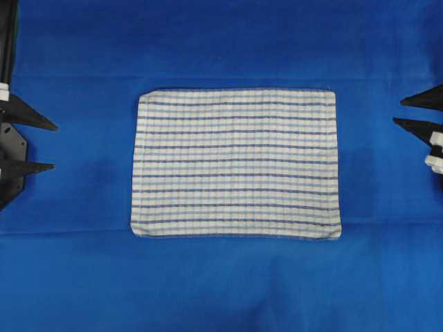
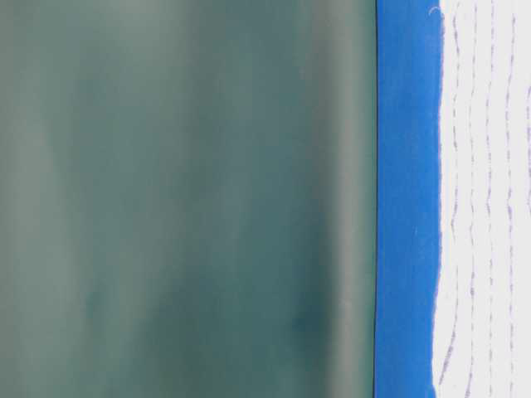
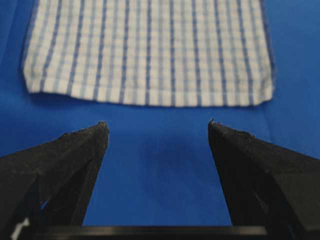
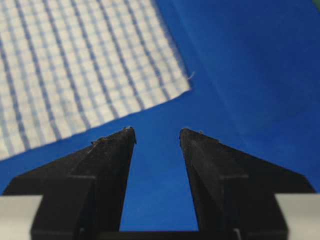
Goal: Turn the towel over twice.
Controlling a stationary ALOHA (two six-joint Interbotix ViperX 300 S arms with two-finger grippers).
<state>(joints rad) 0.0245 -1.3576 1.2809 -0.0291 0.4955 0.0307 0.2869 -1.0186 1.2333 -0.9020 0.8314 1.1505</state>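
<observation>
The towel, white with dark-blue stripes and pale checks, lies flat and spread out in the middle of the blue sheet. Its striped surface also runs along the table-level view. My left gripper hovers open at the left edge, well clear of the towel's left hem. In the left wrist view the towel lies ahead of the open left gripper. My right gripper stands open at the right edge, apart from the cloth. The right wrist view has a towel corner just beyond the open right gripper.
The blue sheet covers the whole table, with mild creases near the front. A dull green wall stands behind the table. Bare sheet surrounds the towel on all sides.
</observation>
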